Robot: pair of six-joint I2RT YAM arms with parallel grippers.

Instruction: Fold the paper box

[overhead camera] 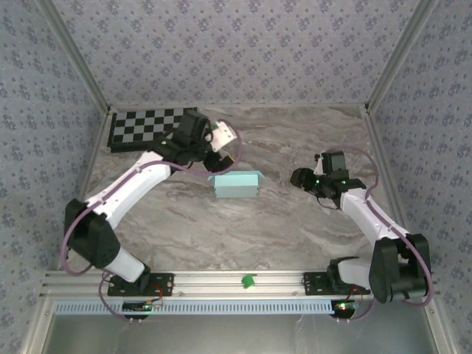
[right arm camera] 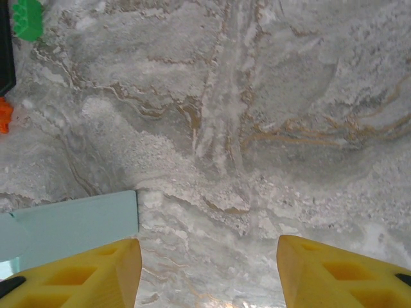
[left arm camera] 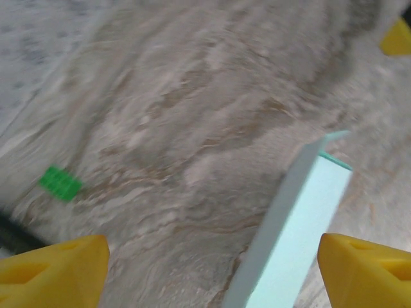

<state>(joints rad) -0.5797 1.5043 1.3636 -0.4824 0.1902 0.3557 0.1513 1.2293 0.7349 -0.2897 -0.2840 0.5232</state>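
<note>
- Top external view: the paper box sits near the middle of the marbled bench. It is a pale blue, low rectangular shape with one long face turned toward the arm bases.
- The left arm reaches in from the near left. The left jaws hang just behind the box's left end (close to it, though this view does not settle whether they touch).
- The right arm bends in from the right. The right jaws point at the box's right end, with a strip of bare bench between them and the card.
- A black-and-white checkerboard lies flat in the far left corner, well apart from the box.
- A small green block sits on the metal rail at the near edge, between the two bases.
- Left wrist view: the left jaws stand wide open, with the left fingertips, both yellow, low in the view's two corners. The box rises tilted between them, clear of the fingertip on the view's left and close to the other. I cannot tell whether it touches that one.
- Right wrist view: the right jaws are open, with bare marble between the right fingertips. One end of the box lies just beyond the fingertip on the view's left, outside the gap.
</note>
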